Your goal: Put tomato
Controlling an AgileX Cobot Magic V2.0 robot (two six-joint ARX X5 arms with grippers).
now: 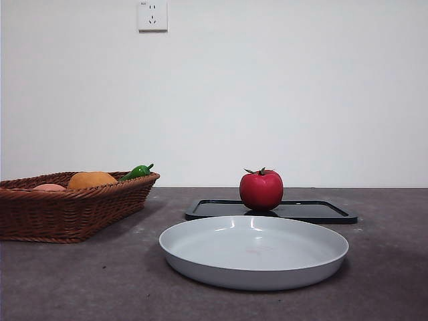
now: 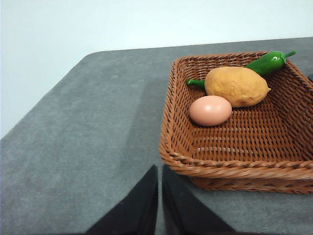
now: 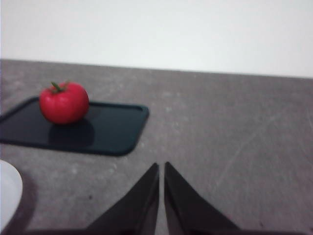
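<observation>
Front view: tomato (image 1: 261, 190) upright on black tray (image 1: 314, 212), behind white plate (image 1: 254, 251) | wicker basket (image 1: 67, 207) at one side holds green pepper (image 1: 137, 172), orange fruit (image 1: 91, 179), egg (image 2: 210, 110) | left pincer (image 2: 160, 196) closed, empty, just beside basket | right pincer (image 3: 161, 191) closed, empty, over grey surface (image 3: 220, 137), apart from tray.

A glossy red tomato (image 1: 261, 190) with a dark spiky calyx and short stem stands upright on a flat black tray (image 1: 321, 212), just behind a pale round plate (image 1: 254, 253).
</observation>
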